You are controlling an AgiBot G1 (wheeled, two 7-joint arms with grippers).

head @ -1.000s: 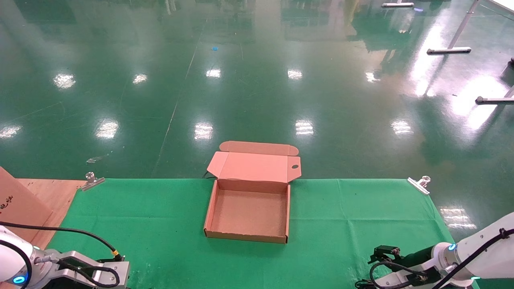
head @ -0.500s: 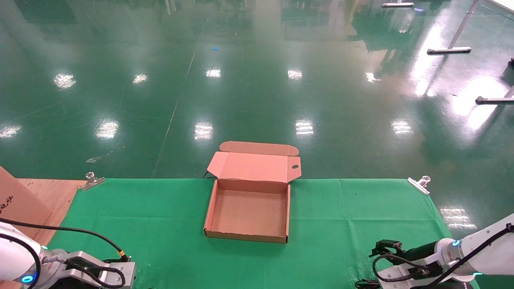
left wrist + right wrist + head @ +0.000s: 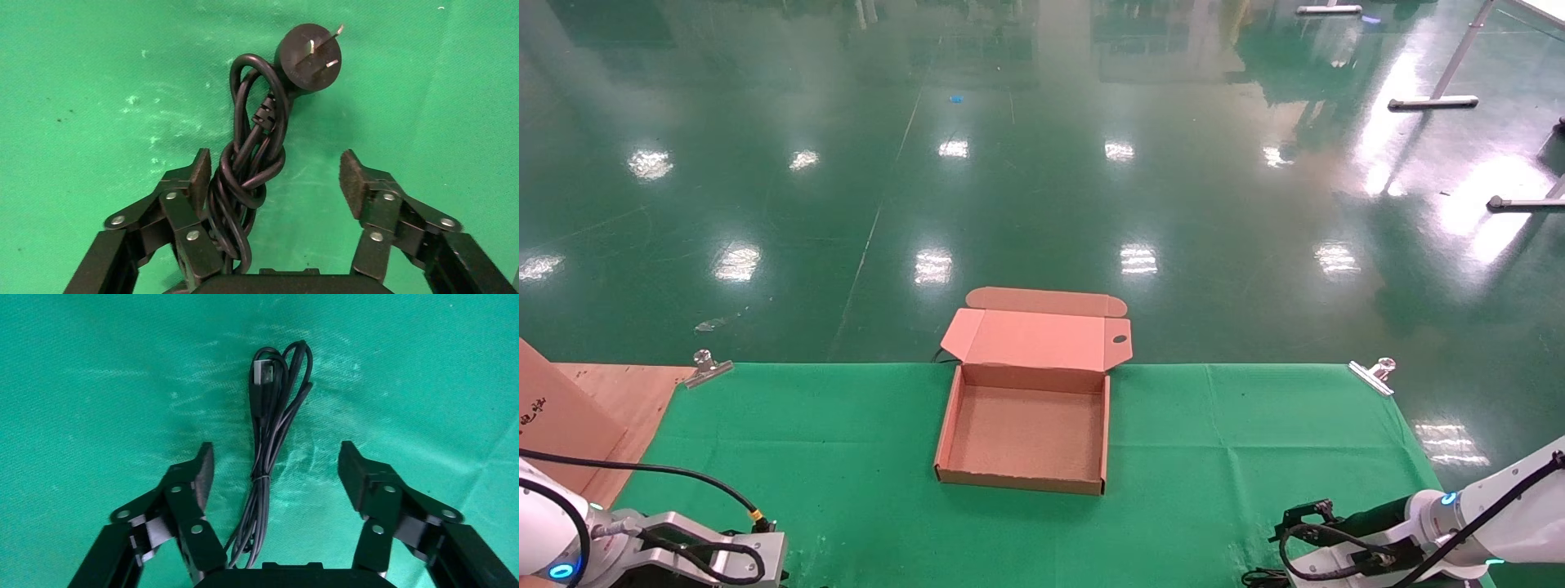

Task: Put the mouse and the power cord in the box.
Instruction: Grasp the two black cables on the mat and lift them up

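Both arms shifted slightly at near counter edge. Left tool (image 3: 272, 174) wide around power cord (image 3: 254, 153); right tool (image 3: 272, 465) wide around mouse cable (image 3: 272, 447). Box (image 3: 1026, 429) open, center.

one box (image 3: 1026, 433), one power cord (image 3: 251, 165), two clips (image 3: 705, 369)

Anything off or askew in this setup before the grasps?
Nothing stands out. The box sits open and empty on the green cloth. The power cord lies bundled between the open left gripper fingers; the mouse's thin cable lies tied between the open right gripper fingers.
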